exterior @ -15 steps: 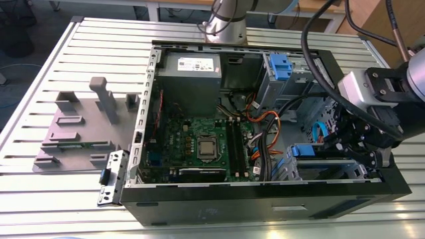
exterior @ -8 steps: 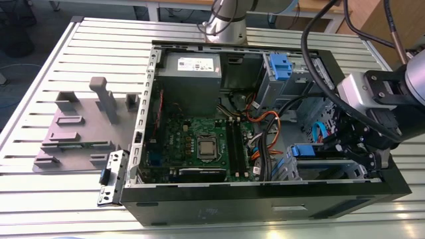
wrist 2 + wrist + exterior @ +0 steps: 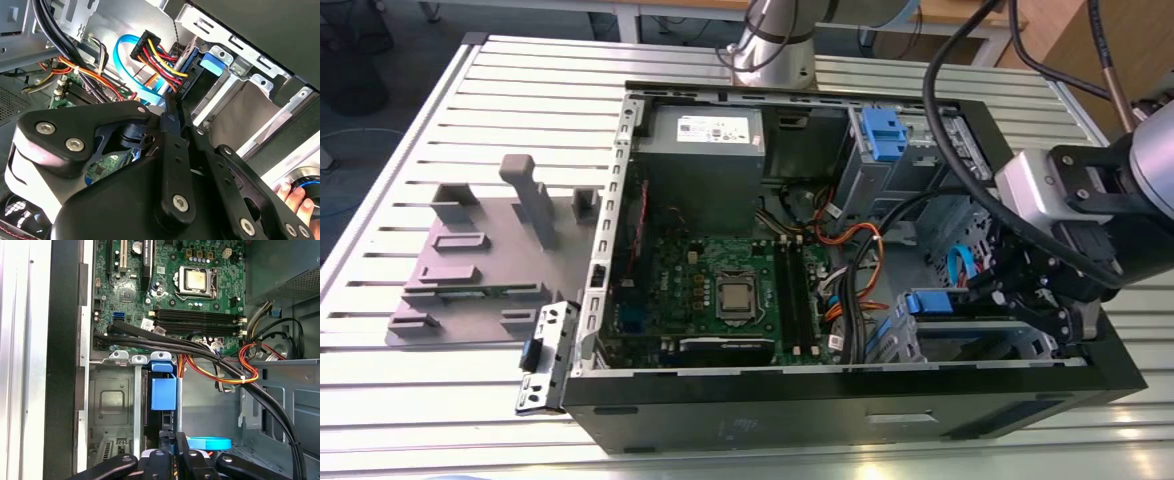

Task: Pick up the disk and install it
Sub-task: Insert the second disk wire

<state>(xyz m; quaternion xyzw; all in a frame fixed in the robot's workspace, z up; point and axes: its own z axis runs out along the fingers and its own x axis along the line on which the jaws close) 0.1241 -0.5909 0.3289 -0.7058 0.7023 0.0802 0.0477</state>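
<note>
1. Open computer case (image 3: 854, 410) lies on its side on a slatted metal tabletop (image 3: 400, 150). Its inside faces up.
2. Inside the case: green motherboard (image 3: 720, 290) in the middle and a grey power supply (image 3: 700, 150) beyond it. A drive cage (image 3: 974, 345) stands in the near corner at the exterior view's right.
3. The disk (image 3: 930, 300) stands on edge in a slot of that drive cage. Its blue rail shows at the cage's rim in both wrist views (image 3: 163, 392) (image 3: 210, 62). Most of its body is hidden by the cage walls.
4. The arm reaches in from the exterior view's right. The gripper (image 3: 1025, 300) is up at the cage's rim and close to the disk's blue rail.
5. In the first wrist view the fingers (image 3: 181, 445) are drawn together, with nothing visibly clamped between them. Whether the tips touch the disk cannot be told.
6. A bundle of black, orange and yellow cables (image 3: 220, 360) runs across between motherboard and cage. In the second wrist view a multi-wire plug (image 3: 155, 55) hangs near the gripper (image 3: 172, 107).
7. A separate blue latch (image 3: 881, 135) sits at the far bay, well apart from the gripper.
8. A grey fixture (image 3: 480, 260) rests on the tabletop at the exterior view's left, outside the case.
9. A person's hand (image 3: 295, 197) shows at the edge of the second wrist view.
</note>
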